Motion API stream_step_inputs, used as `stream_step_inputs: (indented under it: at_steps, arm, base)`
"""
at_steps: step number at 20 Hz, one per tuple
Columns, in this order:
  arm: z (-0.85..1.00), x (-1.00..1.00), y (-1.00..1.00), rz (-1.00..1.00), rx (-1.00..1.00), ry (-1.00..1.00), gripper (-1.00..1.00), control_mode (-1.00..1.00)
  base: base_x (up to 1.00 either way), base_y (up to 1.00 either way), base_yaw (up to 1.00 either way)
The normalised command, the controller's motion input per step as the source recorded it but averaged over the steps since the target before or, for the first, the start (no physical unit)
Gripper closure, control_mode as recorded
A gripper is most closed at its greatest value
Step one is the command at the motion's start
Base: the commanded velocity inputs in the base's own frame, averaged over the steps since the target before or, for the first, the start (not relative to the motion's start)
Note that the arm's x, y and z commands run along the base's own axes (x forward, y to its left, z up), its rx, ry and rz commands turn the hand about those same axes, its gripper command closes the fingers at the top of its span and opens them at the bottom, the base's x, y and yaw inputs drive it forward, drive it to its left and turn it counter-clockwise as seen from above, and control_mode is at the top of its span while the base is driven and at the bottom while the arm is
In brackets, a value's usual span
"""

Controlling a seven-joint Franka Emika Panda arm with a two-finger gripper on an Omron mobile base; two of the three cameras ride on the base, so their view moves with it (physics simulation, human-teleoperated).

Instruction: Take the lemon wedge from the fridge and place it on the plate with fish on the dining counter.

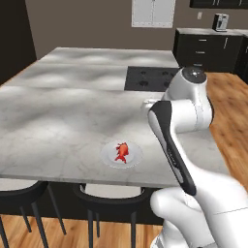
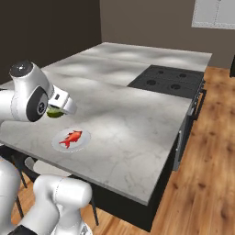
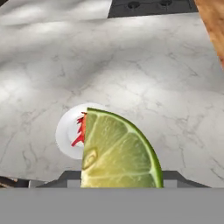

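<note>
Here the gripper (image 2: 58, 109) pinched the lemon wedge (image 3: 117, 151) between its fingers, above the dining counter (image 2: 137, 114). Just below the wedge lay the plate (image 2: 58, 144) with the red fish (image 2: 71, 137), near the counter's front edge.

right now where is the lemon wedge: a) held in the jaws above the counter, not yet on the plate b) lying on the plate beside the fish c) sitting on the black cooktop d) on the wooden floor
a: the lemon wedge sits up in the gripper above the dining counter, while the plate below carries just the fish.
</note>
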Motion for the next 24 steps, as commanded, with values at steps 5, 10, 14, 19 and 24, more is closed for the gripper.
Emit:
stream_step_inputs:
  at_steps: [5, 10, 14, 19, 24]
  arm:
    - [-0.18, 0.43, 0.54, 0.02, 0.0, 0.18, 1.0, -1.0]
    - [-0.32, 0.17, 0.03, 0.01, 0.0, 0.0, 1.0, -1.0]
    - [-0.73, 0.15, -0.06, 0.0, 0.0, 0.0, 1.0, -1.0]
    - [-0.67, 0.4, -0.19, 0.0, 0.0, 0.0, 1.0, -1.0]
    - [-0.52, 0.72, -0.03, 0.0, 0.0, 0.0, 1.0, -1.0]
  base:
    - [0.0, 0.0, 0.0]
    - [0.0, 0.0, 0.0]
    - [0.0, 0.0, 0.0]
    - [0.0, 0.0, 0.0]
    - [0.0, 0.0, 0.0]
